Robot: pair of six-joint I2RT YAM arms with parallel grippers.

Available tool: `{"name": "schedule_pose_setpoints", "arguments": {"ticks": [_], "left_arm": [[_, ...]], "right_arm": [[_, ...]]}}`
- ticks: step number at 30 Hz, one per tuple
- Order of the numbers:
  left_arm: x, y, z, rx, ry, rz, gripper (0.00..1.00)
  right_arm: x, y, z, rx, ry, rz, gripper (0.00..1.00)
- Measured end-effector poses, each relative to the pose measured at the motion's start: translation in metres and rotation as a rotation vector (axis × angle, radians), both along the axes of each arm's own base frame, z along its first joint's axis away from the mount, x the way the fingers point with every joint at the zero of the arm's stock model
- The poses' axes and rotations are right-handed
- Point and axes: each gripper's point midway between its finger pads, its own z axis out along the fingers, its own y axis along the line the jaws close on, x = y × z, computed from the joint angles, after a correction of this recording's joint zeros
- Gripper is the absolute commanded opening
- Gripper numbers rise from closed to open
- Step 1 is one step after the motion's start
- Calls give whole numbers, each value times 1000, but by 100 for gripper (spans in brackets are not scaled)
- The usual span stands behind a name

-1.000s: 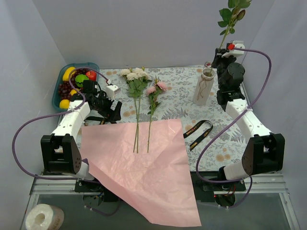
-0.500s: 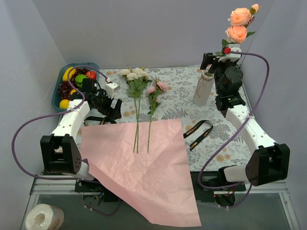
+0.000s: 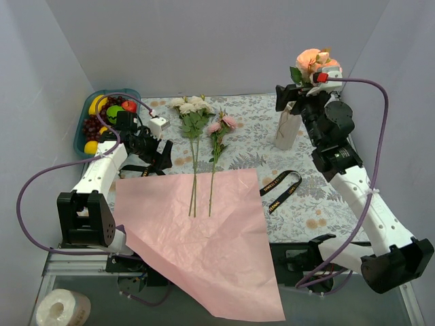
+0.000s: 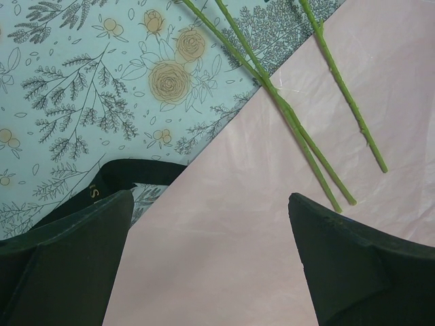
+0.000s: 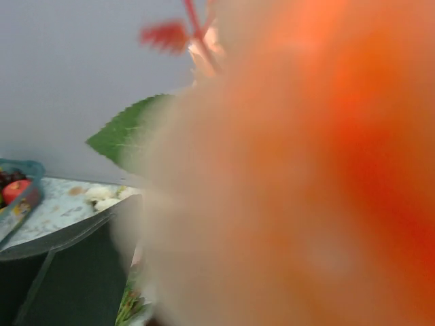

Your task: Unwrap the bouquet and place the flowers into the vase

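Peach fake roses rise above the slim cream ceramic vase; right gripper and left gripper stand wide.

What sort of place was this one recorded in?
Probably a lab test booth: plain grey panel walls close in a floral-print tablecloth, with a blue plastic tray of toy fruit as props.
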Motion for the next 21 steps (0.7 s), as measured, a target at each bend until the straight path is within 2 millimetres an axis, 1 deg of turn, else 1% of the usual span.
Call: {"name": "schedule_pose_setpoints", "arguments": {"ticks": [3, 5, 10, 11, 13, 15, 17, 18, 19, 21], "left_arm": [[0, 0, 0, 0, 1, 2, 98], [0, 0, 1, -1, -1, 2, 98], [-1, 0, 6, -1, -18, 1, 98], [-1, 0, 7, -1, -21, 1, 98], [-1, 0, 8, -2, -25, 1, 98], [-1, 0, 8, -1, -26, 1, 98], [-1, 0, 9, -1, -27, 1, 98], [-2, 0, 9, -1, -28, 1, 98], [-2, 0, 9, -1, -29, 2, 98], [-2, 0, 10, -2, -32, 2, 98]], "right_arm": [[-18, 11, 6, 18, 12, 62, 93], [-27, 14, 4, 35, 41, 81, 93], [-44, 7, -16, 74, 133, 75, 94], [-49, 5, -19, 79, 144, 73, 96], [-59, 1, -20, 94, 154, 75, 96], [-67, -2, -12, 99, 145, 81, 97], [-75, -3, 5, 102, 140, 93, 98], [-78, -4, 16, 104, 146, 97, 98], [-82, -3, 32, 114, 143, 108, 98], [-89, 1, 53, 136, 140, 141, 97]]}}
